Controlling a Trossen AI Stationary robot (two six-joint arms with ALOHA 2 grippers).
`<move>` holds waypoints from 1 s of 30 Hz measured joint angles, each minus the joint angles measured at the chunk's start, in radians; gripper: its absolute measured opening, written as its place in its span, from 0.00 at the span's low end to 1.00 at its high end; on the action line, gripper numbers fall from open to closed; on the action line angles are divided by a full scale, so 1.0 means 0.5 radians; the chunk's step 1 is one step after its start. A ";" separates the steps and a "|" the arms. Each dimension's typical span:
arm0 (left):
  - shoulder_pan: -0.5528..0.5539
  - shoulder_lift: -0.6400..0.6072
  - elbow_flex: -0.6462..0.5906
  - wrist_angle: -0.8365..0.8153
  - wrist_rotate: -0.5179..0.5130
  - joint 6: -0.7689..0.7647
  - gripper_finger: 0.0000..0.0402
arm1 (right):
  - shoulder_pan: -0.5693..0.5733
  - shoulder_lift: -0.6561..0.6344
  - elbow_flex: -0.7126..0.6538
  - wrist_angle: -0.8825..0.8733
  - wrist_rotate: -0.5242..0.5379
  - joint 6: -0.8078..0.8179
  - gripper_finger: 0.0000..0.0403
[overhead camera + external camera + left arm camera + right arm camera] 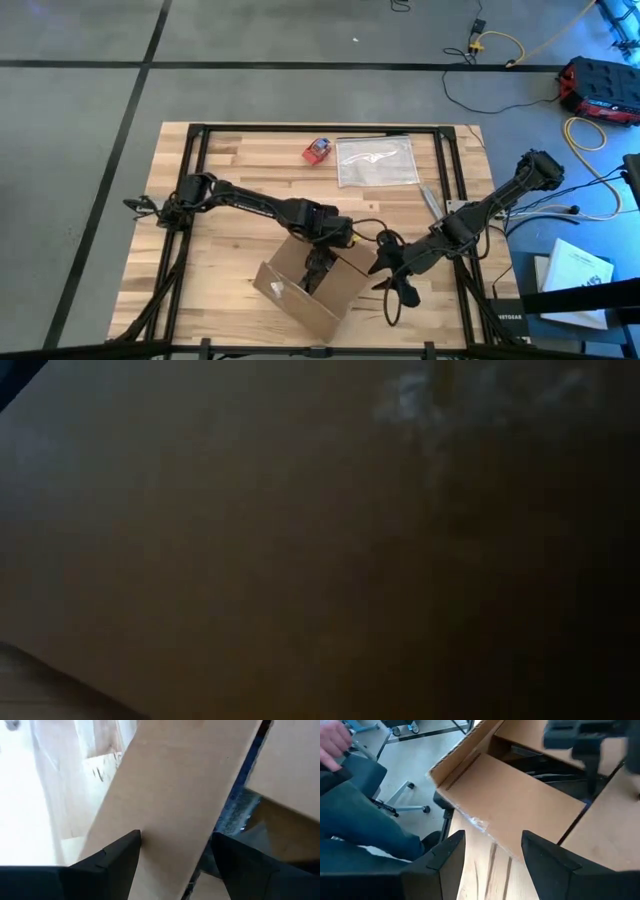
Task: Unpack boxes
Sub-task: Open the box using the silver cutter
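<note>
Clearly light, stiff cardboard: my left tool straddles a flap of the box at the surface's near edge.
I judge the flaps the best hold, since the taped faces look slick; my right tool stands apart, empty, just beside the box.

No text, label or number can be read on the box.
</note>
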 joint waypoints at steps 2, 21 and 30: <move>-0.017 0.000 0.000 0.002 -0.059 0.035 0.58 | 0.001 0.000 0.000 -0.004 0.000 0.002 0.45; 0.181 0.000 -0.002 -0.002 -0.214 -0.182 0.19 | 0.004 -0.001 0.163 -0.092 0.099 -0.180 0.45; 0.401 0.000 -0.002 0.000 -0.230 -0.252 0.19 | -0.243 -0.005 0.268 -0.407 0.621 0.004 0.45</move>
